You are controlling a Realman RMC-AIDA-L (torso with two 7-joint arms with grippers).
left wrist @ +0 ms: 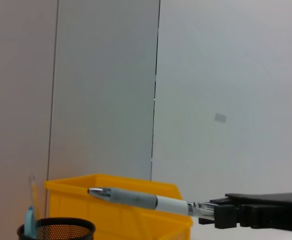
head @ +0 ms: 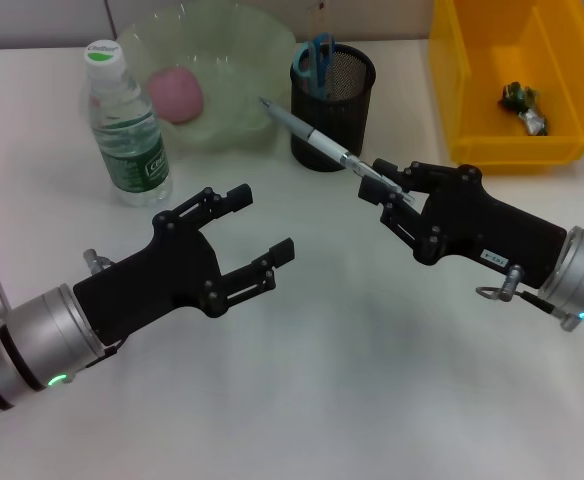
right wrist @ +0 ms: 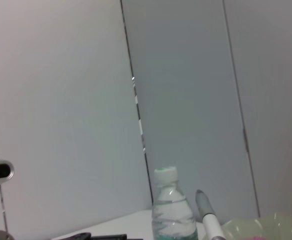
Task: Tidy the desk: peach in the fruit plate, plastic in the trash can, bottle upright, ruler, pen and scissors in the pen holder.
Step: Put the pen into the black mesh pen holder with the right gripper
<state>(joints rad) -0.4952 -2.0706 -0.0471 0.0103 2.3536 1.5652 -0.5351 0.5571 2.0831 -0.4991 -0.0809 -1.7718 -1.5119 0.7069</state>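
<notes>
My right gripper (head: 392,190) is shut on the rear end of a grey and white pen (head: 317,133), held in the air with its tip slanting over the black mesh pen holder (head: 333,108). The pen (left wrist: 143,200) and the right gripper (left wrist: 221,214) also show in the left wrist view. Blue-handled scissors (head: 316,60) stand in the holder. A pink peach (head: 176,94) lies in the pale green fruit plate (head: 237,130). The water bottle (head: 124,126) stands upright at the left. Crumpled plastic (head: 523,104) lies in the yellow bin (head: 472,100). My left gripper (head: 264,222) hovers open above the desk.
The yellow bin (left wrist: 126,215) stands at the back right, close to the pen holder (left wrist: 56,229). The bottle (right wrist: 172,212) and the rim of the plate (right wrist: 266,222) show in the right wrist view. White desk surface lies below both arms.
</notes>
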